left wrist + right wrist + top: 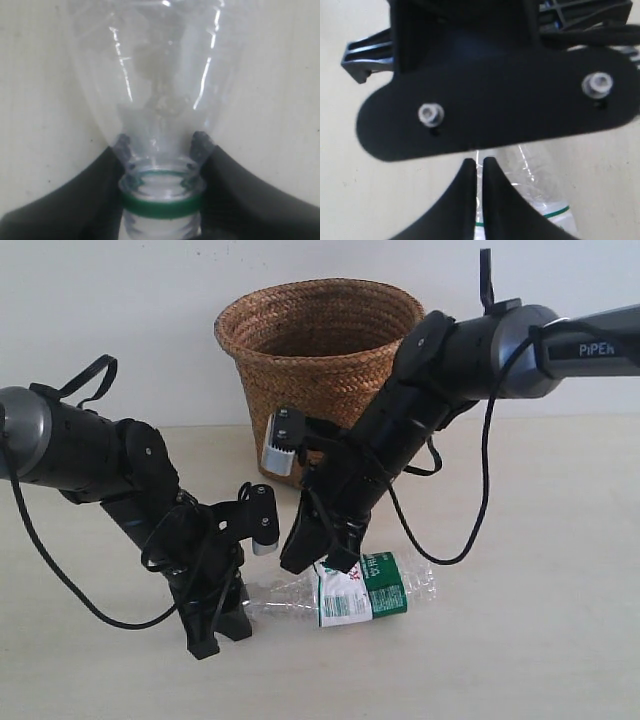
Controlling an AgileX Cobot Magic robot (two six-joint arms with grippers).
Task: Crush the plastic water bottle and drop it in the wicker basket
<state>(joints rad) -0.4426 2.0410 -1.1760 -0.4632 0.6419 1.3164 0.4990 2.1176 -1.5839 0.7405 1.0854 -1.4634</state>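
Plain white wall (pixel 100 300) behind a pale beige table (pixel 560 640). A small clear plastic water bottle (pixel 350 600) with a green-and-white label lies on its side on the table. Its neck points to the left of the exterior view. It rests in front of a brown woven wicker basket (pixel 320 350) with a wide braided rim, and the two do not touch. The basket stands upright near the wall.

The black left arm (pixel 90 450) reaches down to the bottle's neck end. Its jaws grip the neck, with a black finger (pixel 90 200) on each side just above a green ring (pixel 160 205).

The black right arm (pixel 480 350) slants down in front of the basket to the label. Its fingers (pixel 460 210) are drawn almost together, with only a thin slit between them. Clear plastic (pixel 540 185) shows just beyond, but I cannot tell whether any is pinched.
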